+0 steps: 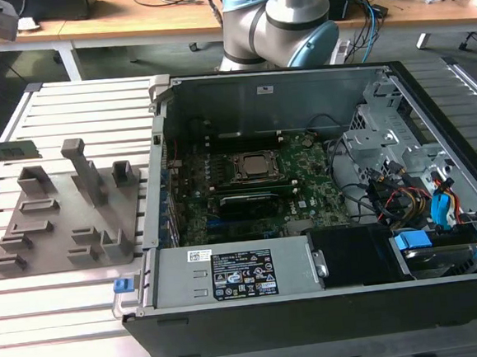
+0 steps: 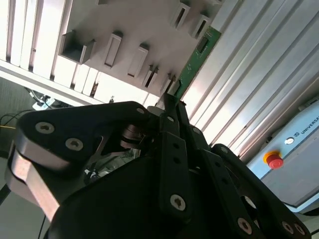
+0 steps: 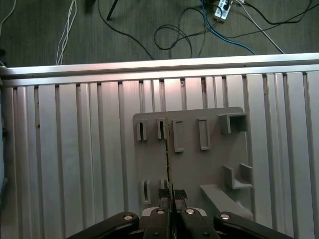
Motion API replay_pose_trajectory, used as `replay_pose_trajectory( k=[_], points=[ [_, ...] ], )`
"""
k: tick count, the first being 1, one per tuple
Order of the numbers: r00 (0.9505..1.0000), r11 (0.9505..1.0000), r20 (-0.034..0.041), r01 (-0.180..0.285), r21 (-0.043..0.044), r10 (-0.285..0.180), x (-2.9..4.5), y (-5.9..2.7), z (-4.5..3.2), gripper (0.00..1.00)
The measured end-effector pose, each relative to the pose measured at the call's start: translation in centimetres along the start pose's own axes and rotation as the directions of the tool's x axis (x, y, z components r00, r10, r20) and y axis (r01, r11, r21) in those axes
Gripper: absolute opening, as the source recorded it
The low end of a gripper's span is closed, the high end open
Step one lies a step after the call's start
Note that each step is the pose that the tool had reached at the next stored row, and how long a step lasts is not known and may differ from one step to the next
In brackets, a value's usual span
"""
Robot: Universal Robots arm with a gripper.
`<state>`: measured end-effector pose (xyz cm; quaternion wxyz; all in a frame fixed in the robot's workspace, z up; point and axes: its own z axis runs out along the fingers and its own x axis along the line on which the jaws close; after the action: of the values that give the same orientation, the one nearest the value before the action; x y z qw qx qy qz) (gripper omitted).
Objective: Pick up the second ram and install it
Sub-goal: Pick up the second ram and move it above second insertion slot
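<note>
Gripper (image 3: 169, 198) pinching the second ram (image 3: 168, 154), jaws pressed against its two flat faces.
Seen edge-on in the first wrist view, the green stick hangs over the grey fixture (image 3: 209, 164), with the slatted table (image 3: 75, 164) spreading wide around it. In the exterior view the stick (image 1: 13, 151) sits at that view's left edge, well apart from the open computer case (image 1: 314, 305).

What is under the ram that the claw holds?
Under the second ram, the first wrist view shows the grey fixture on the slatted table. The claw covers the ram's near end and whatever lies below it.
</note>
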<state>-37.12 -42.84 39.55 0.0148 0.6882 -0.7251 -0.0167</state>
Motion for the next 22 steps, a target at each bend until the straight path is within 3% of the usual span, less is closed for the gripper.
replay_pose_trajectory(
  k=[2, 5, 12, 19, 22],
  points=[
    [1.0, 1.0, 0.0, 0.0, 0.0, 0.0, 0.0, 0.04, -0.84, 0.14],
    [1.0, 1.0, 0.0, 0.0, 0.0, 0.0, 0.0, 0.07, -1.52, 0.14],
    [1.0, 1.0, -0.0001, 0.0, -0.0001, 0.0, 0.0, 0.06, -1.64, 0.14],
    [1.0, 1.0, -0.0002, 0.0, 0.0, 0.0, -0.13, -2.46, -1.75, 0.14],
    [1.0, 1.0, -0.0002, 0.0, 0.0, 0.0, -0.22, -4.21, -1.82, 0.14]
  ],
)
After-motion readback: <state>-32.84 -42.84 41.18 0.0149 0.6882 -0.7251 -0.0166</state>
